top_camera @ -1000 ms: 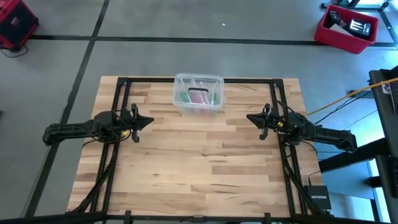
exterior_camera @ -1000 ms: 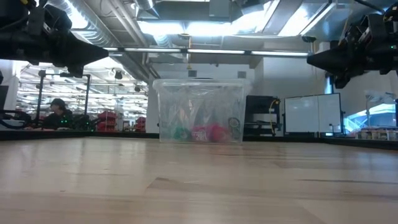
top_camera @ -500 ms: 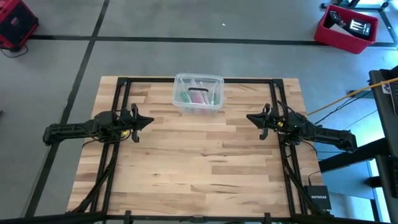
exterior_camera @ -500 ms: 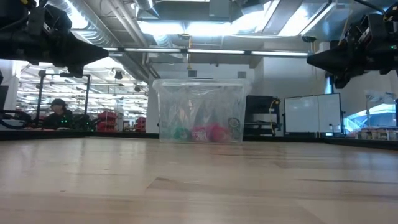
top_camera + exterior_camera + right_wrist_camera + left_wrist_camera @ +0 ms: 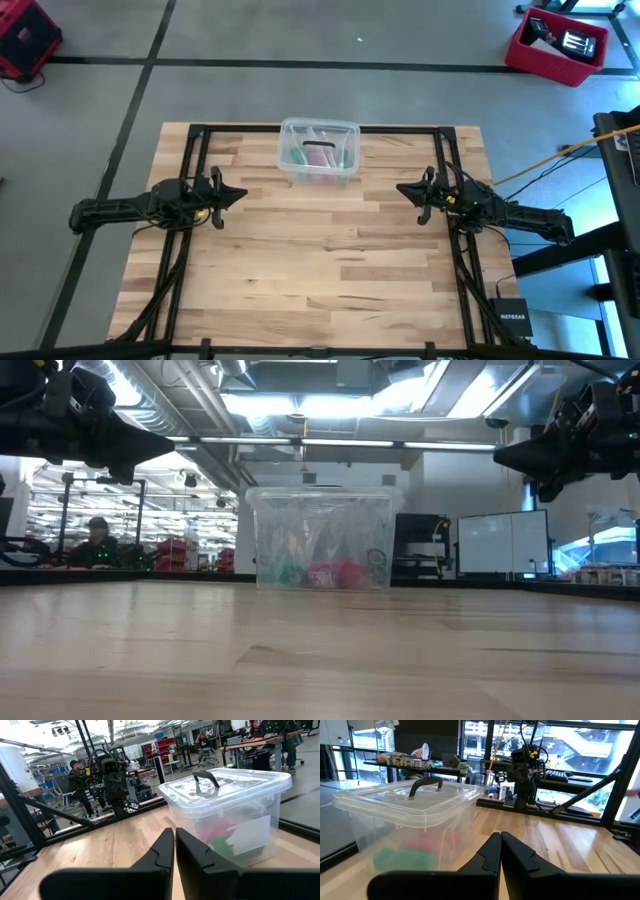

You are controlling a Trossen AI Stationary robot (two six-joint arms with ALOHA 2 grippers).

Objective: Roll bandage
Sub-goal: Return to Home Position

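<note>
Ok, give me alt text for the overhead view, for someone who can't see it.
A lidded clear bin sits at the far middle of the wooden table, holding a green bandage and a pink item. The left pincer and right pincer hang shut at either side, pointing inward, holding nothing.

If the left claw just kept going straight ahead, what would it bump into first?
Likely the right gripper, which faces the left gripper across the table; the clear bin sits off that line.

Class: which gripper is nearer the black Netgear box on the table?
Right. The right gripper is on the same side as the Netgear box; the left gripper is across the table.
</note>
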